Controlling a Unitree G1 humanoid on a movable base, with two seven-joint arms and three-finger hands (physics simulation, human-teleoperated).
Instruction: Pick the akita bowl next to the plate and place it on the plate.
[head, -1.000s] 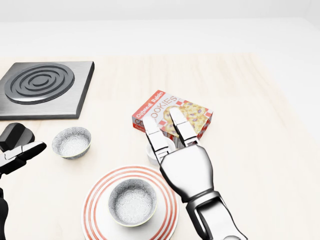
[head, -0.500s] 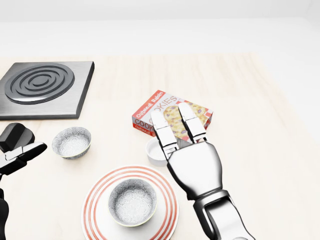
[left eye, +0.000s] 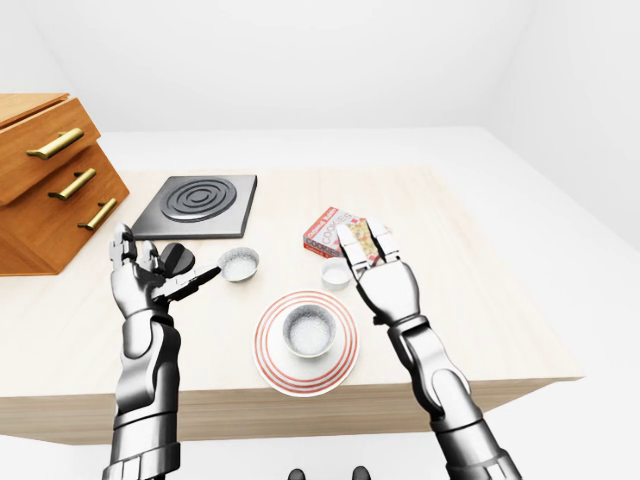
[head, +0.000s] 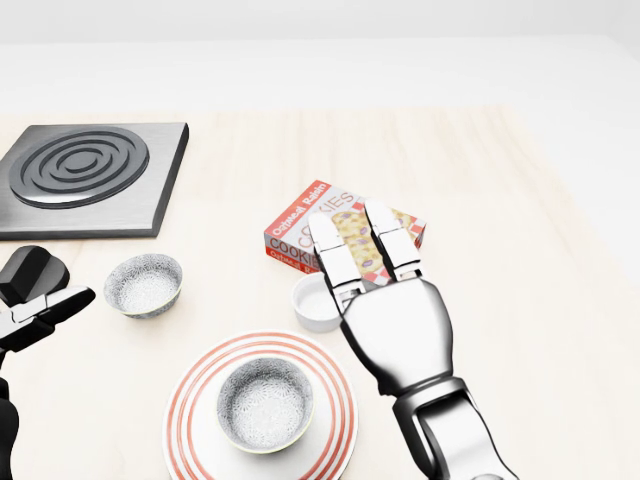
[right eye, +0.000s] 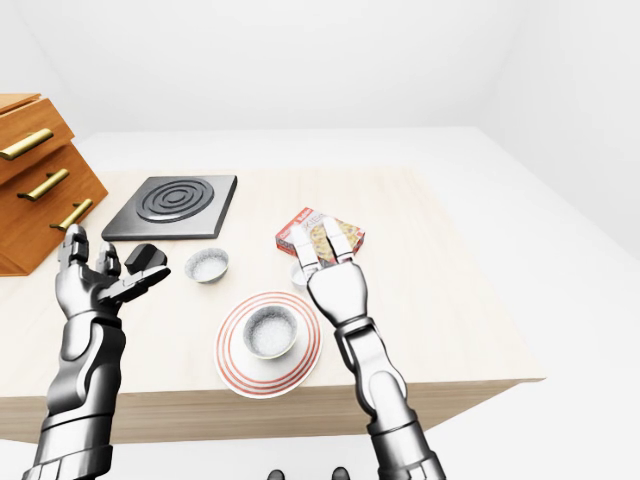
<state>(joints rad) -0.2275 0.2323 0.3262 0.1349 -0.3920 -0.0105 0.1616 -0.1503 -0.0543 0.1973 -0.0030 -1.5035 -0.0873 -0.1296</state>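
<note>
A speckled grey akita bowl (head: 265, 402) sits upright in the middle of the red-ringed white plate (head: 186, 402), low in the head view. A second bowl (head: 144, 284) of the same kind stands on the table to the plate's upper left. My right hand (head: 352, 236) hovers right of the plate, fingers stretched flat and open over the cookie box, holding nothing. At the left edge my left hand (head: 42, 300) is open and empty, left of the second bowl.
A small white ramekin (head: 316, 303) stands between the plate and the cookie box (head: 298, 226). A black stove plate (head: 85, 175) lies at the upper left. A wooden drawer cabinet (left eye: 50, 170) stands at the table's far left. The table's near edge (left eye: 300, 400) runs just below the plate.
My right hand has drifted right and slightly up, away from the plate, uncovering the white ramekin. The bowls, the plate and my left hand have stayed put.
</note>
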